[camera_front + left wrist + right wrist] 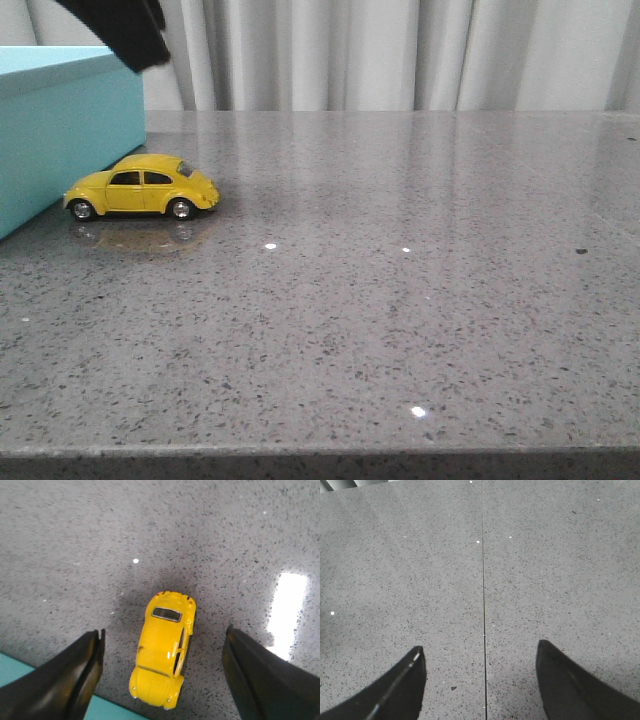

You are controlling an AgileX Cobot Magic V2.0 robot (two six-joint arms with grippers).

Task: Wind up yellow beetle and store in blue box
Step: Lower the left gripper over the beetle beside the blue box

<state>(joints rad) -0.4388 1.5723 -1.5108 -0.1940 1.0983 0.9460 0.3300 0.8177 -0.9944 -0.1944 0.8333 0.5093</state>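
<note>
Left tool (162, 675) hangs above yellow beetle (163, 647), fingers apart, pointing down at table (400, 300). Right tool (480, 685) apart, empty.

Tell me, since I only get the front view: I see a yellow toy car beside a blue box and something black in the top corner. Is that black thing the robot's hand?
Observer: Probably part of its left arm. The left wrist view shows the left gripper above the yellow beetle, with its jaws open, one on each side of the car, and neither touching it.
Operator: How near is the car to the box?
Observer: From above, one end of the car sits right by the blue box. I cannot tell whether they touch.
Operator: And the other arm?
Observer: The right gripper is open and holds nothing. Below it is only the table, crossed by a thin seam.
</note>
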